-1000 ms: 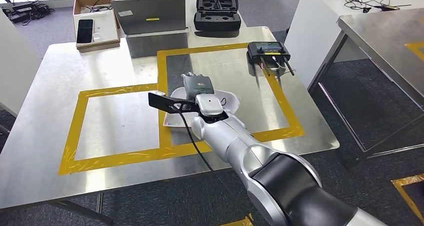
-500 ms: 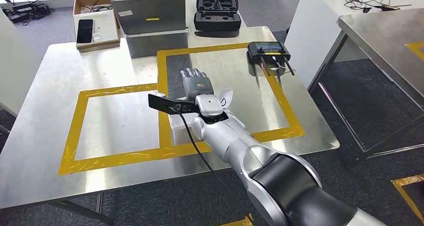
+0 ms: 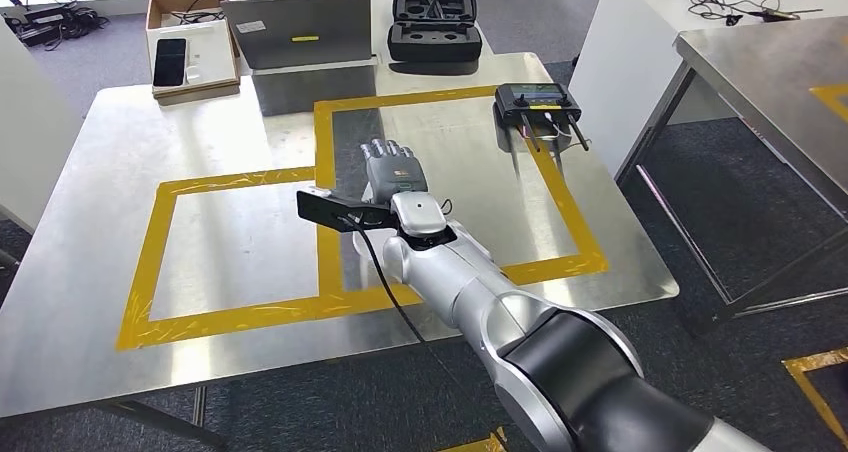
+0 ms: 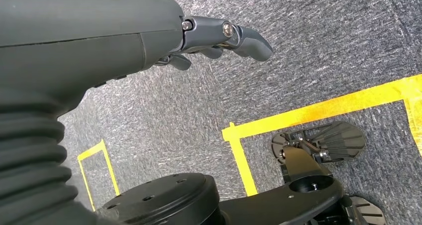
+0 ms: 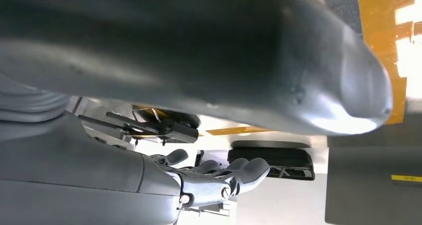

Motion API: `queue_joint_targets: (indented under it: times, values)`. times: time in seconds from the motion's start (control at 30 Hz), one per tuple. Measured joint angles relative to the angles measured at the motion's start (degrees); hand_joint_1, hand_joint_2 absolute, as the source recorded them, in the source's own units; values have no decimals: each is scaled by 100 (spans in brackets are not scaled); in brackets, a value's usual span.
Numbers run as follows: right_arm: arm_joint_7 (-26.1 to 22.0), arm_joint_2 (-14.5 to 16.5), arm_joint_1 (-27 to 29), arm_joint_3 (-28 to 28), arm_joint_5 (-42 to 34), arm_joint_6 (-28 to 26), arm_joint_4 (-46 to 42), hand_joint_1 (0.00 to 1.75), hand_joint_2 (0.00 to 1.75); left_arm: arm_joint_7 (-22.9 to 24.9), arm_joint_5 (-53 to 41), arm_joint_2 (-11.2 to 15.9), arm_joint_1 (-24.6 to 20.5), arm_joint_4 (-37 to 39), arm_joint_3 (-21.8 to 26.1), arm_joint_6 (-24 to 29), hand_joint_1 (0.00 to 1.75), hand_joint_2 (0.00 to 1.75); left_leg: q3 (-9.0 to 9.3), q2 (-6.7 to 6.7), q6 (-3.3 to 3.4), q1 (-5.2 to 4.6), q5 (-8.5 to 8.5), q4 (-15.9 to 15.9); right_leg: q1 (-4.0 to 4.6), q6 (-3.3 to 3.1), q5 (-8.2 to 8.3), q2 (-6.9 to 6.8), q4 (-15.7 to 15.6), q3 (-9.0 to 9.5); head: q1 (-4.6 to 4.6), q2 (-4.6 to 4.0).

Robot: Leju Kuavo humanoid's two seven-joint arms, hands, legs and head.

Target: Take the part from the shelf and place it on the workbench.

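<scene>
The right hand (image 3: 392,167) hangs low over the workbench (image 3: 240,242), fingers stretched forward and apart. In the right wrist view the fingers (image 5: 234,172) bend only slightly toward the thumb, and nothing lies between them. The hand is wide and empty.

The part cannot be made out. If it is on the bench, it is hidden beneath the palm and wrist. A pale sliver (image 3: 318,189) shows beside the wrist at the tip of the black camera bracket (image 3: 335,207), but it is too small to identify.

The main risk, then, is a blind withdrawal. If the part sits directly under the hand, lifting or pulling back at an angle could let a fingertip or the bracket catch it. That could drag it across the smooth steel and over the yellow tape line (image 3: 322,152) that runs just beside the hand. Polished metal probably gives little friction, so even a light snag could send it sliding.

Farther out, ahead of the hand and toward the arm's outer side, a handheld controller (image 3: 537,104) sits well apart, near the table's edge. A wide swing that way could knock it off.

Beyond the fingertips, a laptop (image 3: 298,30) and a black case (image 3: 434,22) stand well clear.

The left hand (image 4: 219,38) hangs over the carpet, fingers loosely extended and holding nothing.
</scene>
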Motion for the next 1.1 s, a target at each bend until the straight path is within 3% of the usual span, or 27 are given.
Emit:
queue_joint_targets:
  times: [0.43,1.1]
  values:
    - [-103,1,45,0,-35,-28,0,0,0,20,0,0,0,0,0,0,0,0,0,0,0,0,0,0,0,-1,0,0,0,0,0,-1]
    - [-676,1,6,0,-143,-606,-83,0,0,78,-87,15,-8,0,0,0,0,0,0,0,0,0,0,0,0,0,0,0,0,1,0,0]
